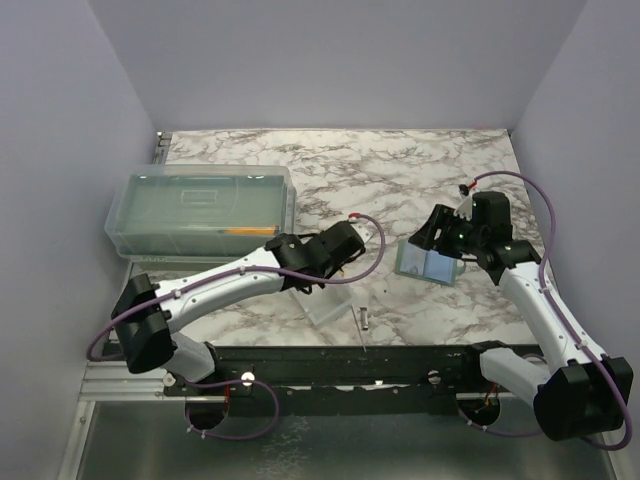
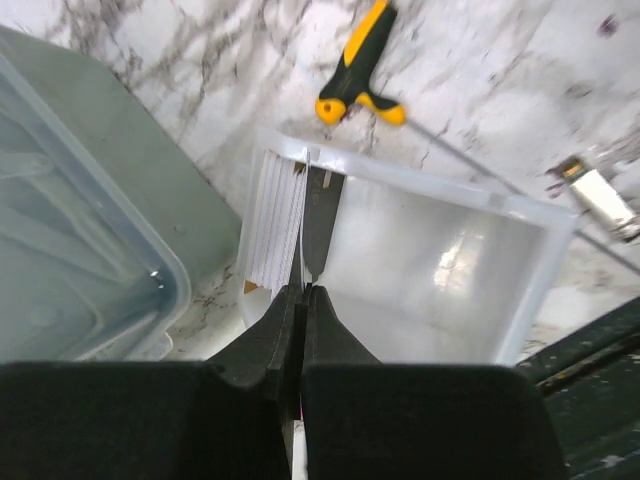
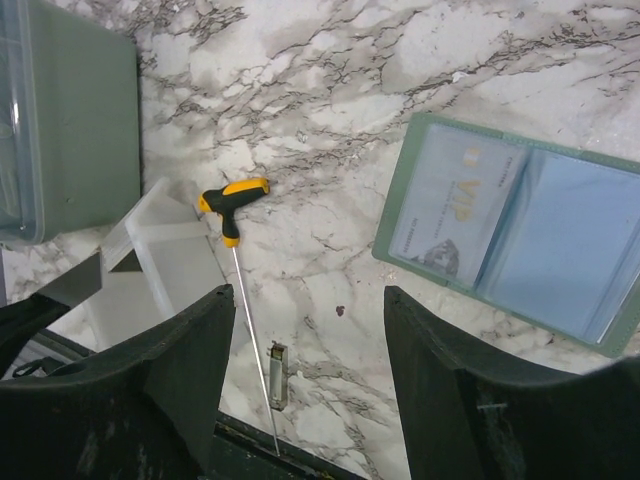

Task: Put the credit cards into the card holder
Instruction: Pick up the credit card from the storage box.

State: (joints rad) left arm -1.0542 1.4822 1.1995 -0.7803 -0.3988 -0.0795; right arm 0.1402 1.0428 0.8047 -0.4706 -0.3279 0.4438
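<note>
Several credit cards (image 2: 275, 225) stand on edge at the left end of a small clear tray (image 2: 520, 270). My left gripper (image 2: 303, 291) is raised above that tray, shut on the near edge of one dark credit card (image 2: 322, 215). In the top view the left gripper (image 1: 300, 275) is over the tray (image 1: 330, 303). The card holder (image 3: 610, 330) lies open and flat, pale blue inside, with one card (image 3: 450, 205) in its left pocket. My right gripper (image 3: 310, 292) hovers open and empty, near the card holder (image 1: 428, 262) in the top view.
An orange-handled tool (image 3: 232, 205) with a long thin shaft lies between tray and card holder, with a small metal piece (image 3: 277, 375) beside the shaft. A large translucent lidded box (image 1: 200, 208) stands at the left. The black rail (image 1: 350, 355) runs along the near edge.
</note>
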